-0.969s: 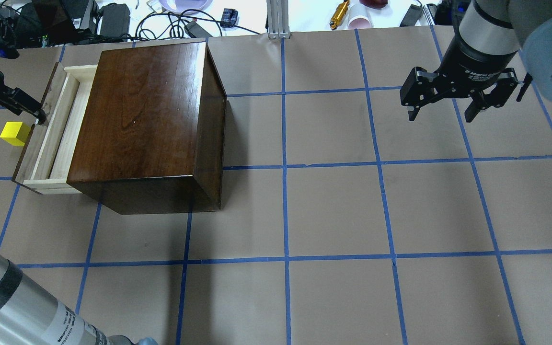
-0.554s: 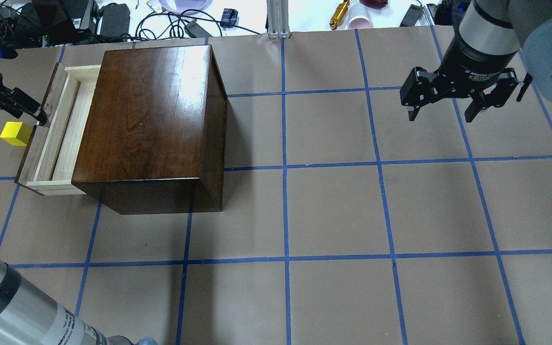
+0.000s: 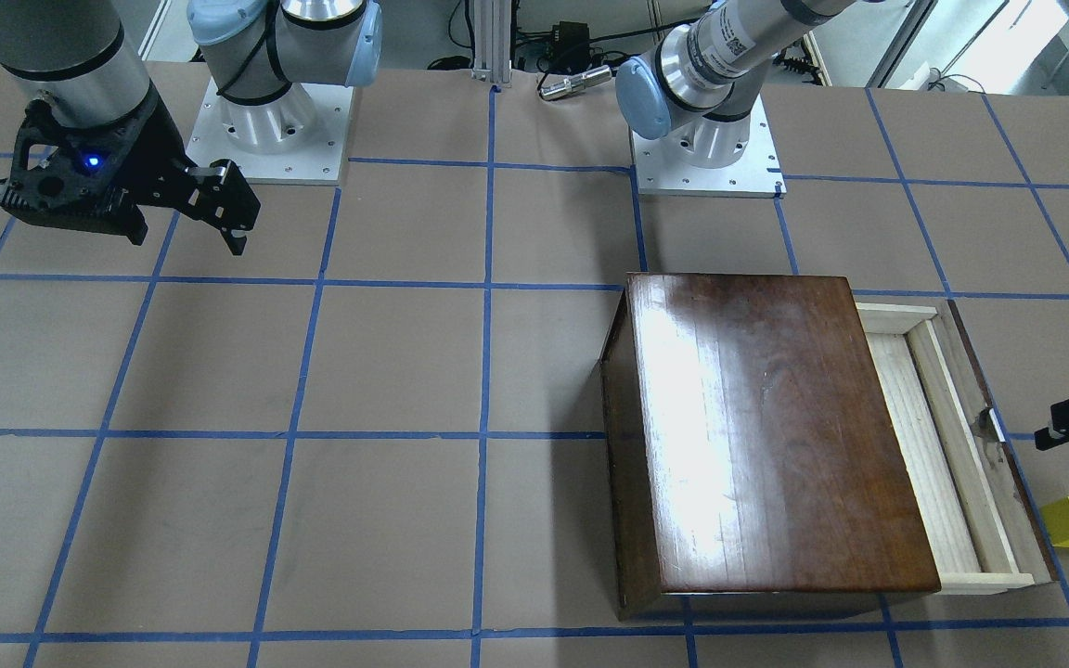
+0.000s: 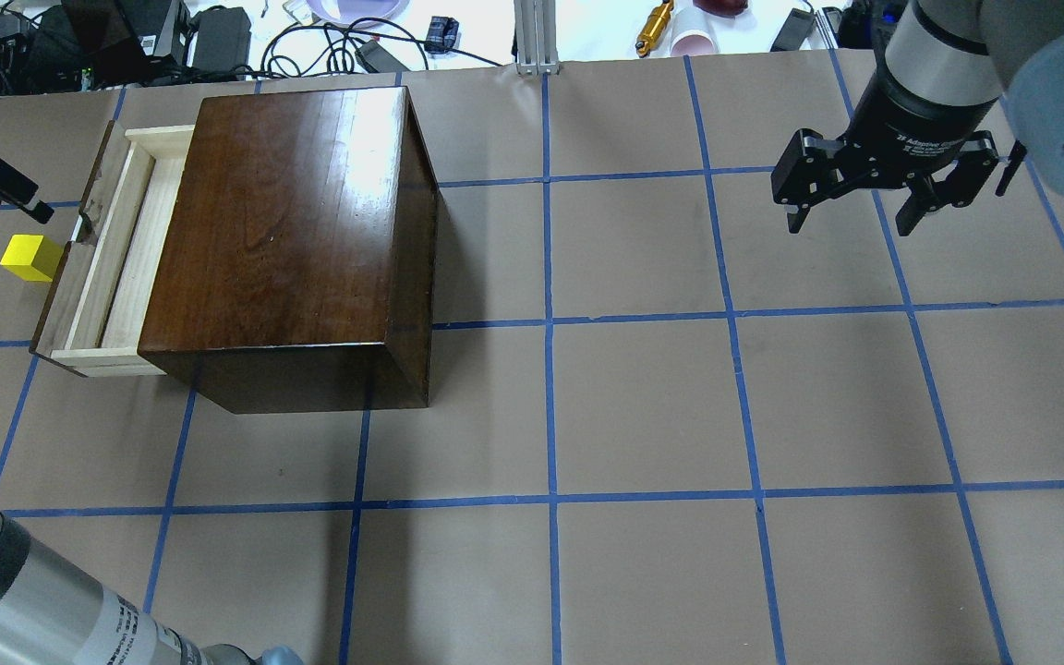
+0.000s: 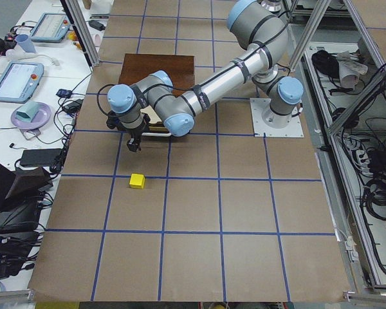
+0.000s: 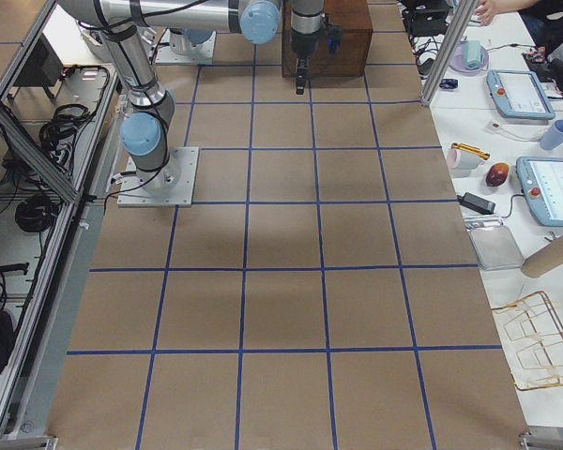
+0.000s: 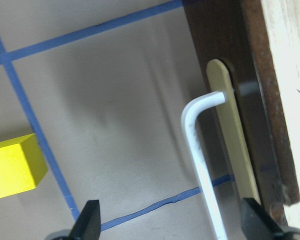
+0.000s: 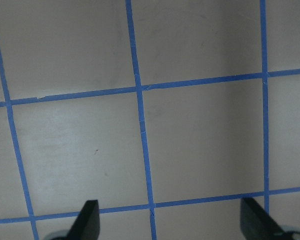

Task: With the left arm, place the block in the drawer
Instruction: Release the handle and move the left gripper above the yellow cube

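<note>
The small bright yellow cube (image 4: pixel 30 258) lies on the table, just beside the dark front of the shallow pale wooden drawer (image 4: pixel 96 272), which is pulled out of the glossy dark-brown box (image 4: pixel 283 222). The left gripper (image 7: pixel 175 227) hovers near with fingers wide and holds nothing. I think it should centre above the cube, square to its faces, clear of the drawer front. Its wrist view shows clearly that the white metal pull (image 7: pixel 197 145) is free. The right gripper (image 4: pixel 851 222) hangs wide open, well apart.
</note>
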`<state>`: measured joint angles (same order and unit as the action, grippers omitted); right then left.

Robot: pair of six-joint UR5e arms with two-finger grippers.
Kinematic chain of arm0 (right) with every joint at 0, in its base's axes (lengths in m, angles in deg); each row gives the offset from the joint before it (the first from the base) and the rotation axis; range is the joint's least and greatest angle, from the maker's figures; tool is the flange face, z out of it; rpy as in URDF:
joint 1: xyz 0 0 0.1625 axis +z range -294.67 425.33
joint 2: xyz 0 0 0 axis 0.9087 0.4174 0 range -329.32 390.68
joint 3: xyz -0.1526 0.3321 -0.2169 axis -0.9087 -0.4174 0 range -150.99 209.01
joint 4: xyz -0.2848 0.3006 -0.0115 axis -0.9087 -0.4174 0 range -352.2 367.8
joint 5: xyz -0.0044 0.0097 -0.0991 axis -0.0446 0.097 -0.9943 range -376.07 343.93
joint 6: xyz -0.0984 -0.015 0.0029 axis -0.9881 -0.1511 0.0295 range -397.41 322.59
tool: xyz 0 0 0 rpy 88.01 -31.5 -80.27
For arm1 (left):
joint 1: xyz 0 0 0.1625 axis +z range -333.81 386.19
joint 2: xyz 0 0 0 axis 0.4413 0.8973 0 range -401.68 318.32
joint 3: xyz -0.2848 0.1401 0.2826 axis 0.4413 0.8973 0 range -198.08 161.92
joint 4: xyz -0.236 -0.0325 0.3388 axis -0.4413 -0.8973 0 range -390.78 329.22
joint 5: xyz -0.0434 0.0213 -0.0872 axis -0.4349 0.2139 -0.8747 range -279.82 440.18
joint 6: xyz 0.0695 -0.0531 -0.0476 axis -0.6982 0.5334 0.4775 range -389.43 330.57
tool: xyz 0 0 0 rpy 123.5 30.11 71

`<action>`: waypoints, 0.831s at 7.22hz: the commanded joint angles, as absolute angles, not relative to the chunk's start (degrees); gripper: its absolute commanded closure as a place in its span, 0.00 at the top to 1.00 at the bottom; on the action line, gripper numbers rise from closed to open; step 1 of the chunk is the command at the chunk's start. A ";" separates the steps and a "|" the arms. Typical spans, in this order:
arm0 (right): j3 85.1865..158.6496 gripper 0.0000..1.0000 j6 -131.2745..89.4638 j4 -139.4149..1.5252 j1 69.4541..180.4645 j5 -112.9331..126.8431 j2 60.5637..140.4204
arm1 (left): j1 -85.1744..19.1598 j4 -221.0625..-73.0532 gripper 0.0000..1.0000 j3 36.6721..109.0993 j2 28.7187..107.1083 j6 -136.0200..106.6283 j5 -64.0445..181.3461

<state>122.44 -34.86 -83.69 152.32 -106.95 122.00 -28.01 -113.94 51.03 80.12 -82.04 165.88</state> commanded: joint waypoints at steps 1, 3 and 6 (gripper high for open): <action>122.44 1.00 -34.86 -83.69 152.34 -106.95 122.00 | -25.59 -109.12 1.00 47.49 83.28 -82.25 166.58; 122.44 1.00 -34.86 -83.69 152.34 -106.95 122.00 | -25.14 -105.41 1.00 47.22 86.89 -82.07 166.75; 122.53 1.00 -34.86 -83.69 152.25 -106.95 122.00 | -25.05 -102.34 1.00 46.96 91.37 -79.18 172.89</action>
<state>122.46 -34.86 -83.69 152.33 -106.95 122.00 -25.10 -103.98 47.03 89.41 -80.17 170.44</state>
